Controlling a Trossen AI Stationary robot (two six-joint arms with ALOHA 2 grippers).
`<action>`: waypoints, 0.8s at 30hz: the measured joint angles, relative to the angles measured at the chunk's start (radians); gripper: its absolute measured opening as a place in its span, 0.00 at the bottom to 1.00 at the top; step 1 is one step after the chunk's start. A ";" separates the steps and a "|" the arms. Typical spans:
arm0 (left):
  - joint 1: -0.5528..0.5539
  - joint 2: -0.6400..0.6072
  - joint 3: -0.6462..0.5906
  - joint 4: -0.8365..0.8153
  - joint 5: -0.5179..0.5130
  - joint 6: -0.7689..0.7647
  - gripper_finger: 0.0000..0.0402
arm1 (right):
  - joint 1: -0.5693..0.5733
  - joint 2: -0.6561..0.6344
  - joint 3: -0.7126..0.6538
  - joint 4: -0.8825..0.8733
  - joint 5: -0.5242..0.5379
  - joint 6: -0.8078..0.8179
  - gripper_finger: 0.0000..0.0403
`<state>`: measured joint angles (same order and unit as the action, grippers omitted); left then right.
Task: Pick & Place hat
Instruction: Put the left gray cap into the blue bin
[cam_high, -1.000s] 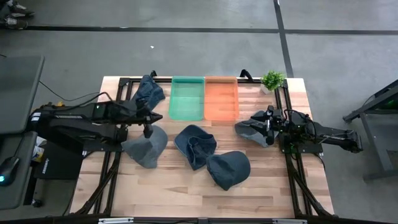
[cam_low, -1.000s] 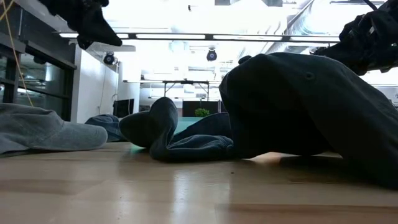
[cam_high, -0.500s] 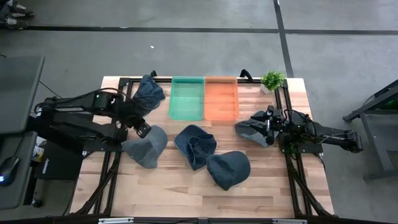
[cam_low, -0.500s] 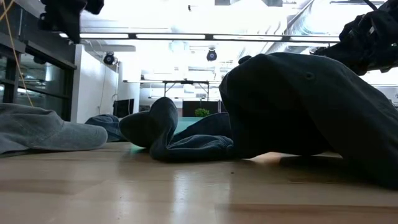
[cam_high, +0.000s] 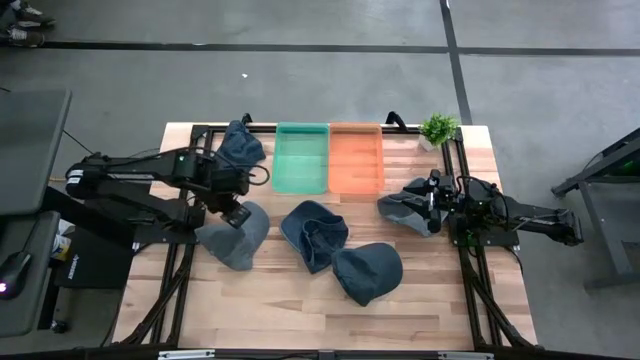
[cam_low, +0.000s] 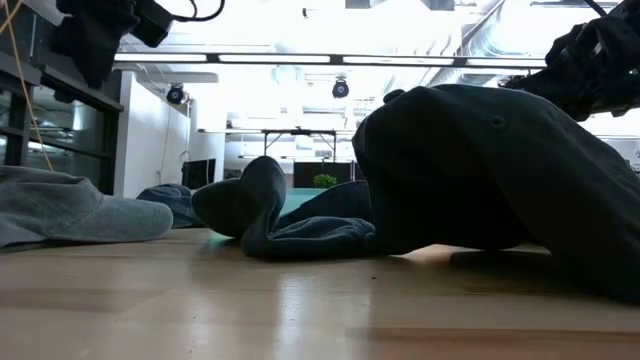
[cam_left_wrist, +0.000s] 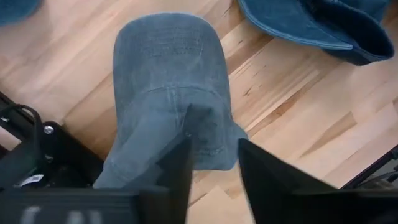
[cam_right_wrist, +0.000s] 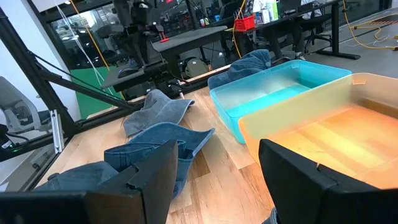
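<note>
Several denim hats lie on the wooden table. A grey-blue hat (cam_high: 236, 236) (cam_left_wrist: 168, 81) rests on its brim at the left. My left gripper (cam_high: 236, 211) (cam_left_wrist: 214, 168) hangs above it, pointing down, open, and touches nothing. Dark blue hats lie at the middle (cam_high: 314, 233) and nearer the front edge (cam_high: 368, 272). Another hat (cam_high: 240, 148) lies at the far left. My right gripper (cam_high: 432, 205) (cam_right_wrist: 217, 180) waits level at the right, open, with one more hat (cam_high: 403, 210) on the table below it. My right gripper is held well above the hat at the table's right side; its fingers do not touch it.
A green bin (cam_high: 302, 158) and an orange bin (cam_high: 356, 158) stand side by side at the far edge. A small potted plant (cam_high: 438, 128) stands at the far right corner. Black frame rails run along both table sides. Bare wood lies along the near edge.
My left arm has come down, and its gripper has tipped from nearly level to pointing down over the grey-blue hat, rolling as it went. Its fingers have parted. The hats and my right arm have kept still.
</note>
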<state>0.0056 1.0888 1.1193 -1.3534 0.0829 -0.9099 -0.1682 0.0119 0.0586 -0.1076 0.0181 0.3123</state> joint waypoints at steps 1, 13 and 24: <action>0.000 0.002 -0.011 0.003 0.008 -0.019 0.38 | 0.000 0.000 0.000 0.000 0.000 0.000 0.55; -0.031 -0.003 -0.270 0.127 0.074 -0.258 0.64 | 0.000 0.000 0.000 0.000 0.000 0.000 0.55; -0.099 0.073 -0.362 0.183 -0.004 -0.246 0.64 | 0.000 0.001 0.000 0.000 0.000 0.000 0.55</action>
<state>-0.0937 1.1616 0.7570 -1.1701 0.0792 -1.1555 -0.1684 0.0128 0.0586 -0.1075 0.0183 0.3123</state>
